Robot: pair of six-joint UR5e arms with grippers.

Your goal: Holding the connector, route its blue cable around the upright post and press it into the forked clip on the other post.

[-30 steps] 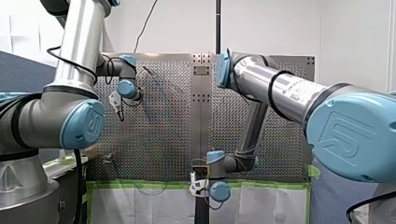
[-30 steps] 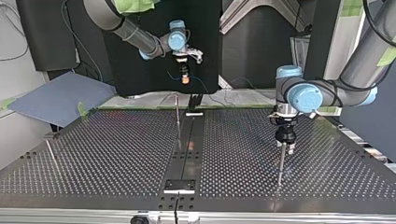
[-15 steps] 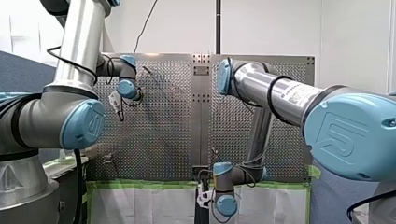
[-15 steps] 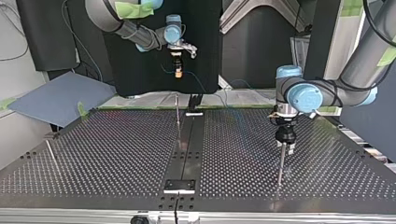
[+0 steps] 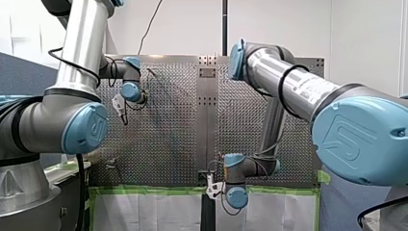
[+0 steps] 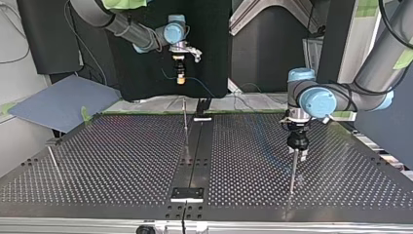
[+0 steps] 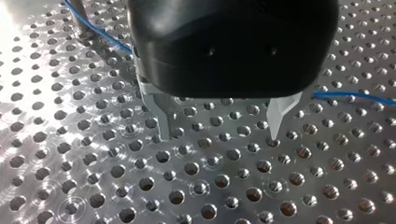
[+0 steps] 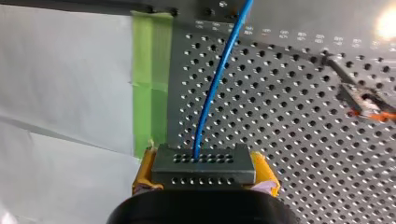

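Note:
In the right wrist view my right gripper (image 8: 205, 179) is shut on the grey connector (image 8: 203, 163), held between yellow pads (image 8: 142, 175). The blue cable (image 8: 212, 88) runs from the connector out over the perforated board. In the top view my right gripper (image 6: 179, 78) hangs well out from the board's far edge, and the cable (image 6: 202, 88) trails down from it. A thin upright post (image 6: 185, 124) stands below it. My left gripper (image 6: 297, 151) hovers beside another post (image 6: 292, 171). In the left wrist view my left gripper (image 7: 218, 136) is open and empty, with the cable (image 7: 355, 96) lying behind it.
A tilted thin post (image 6: 52, 160) stands near the top view's left edge. A small fixture with orange parts (image 8: 366, 102) sits on the upright board ahead of my right gripper. Green tape (image 8: 149, 79) marks the board's edge. A dark centre strip (image 6: 195, 156) runs across the board.
My right gripper has carried the connector up and toward the top view's left, and the cable has followed. My left arm has stayed still.

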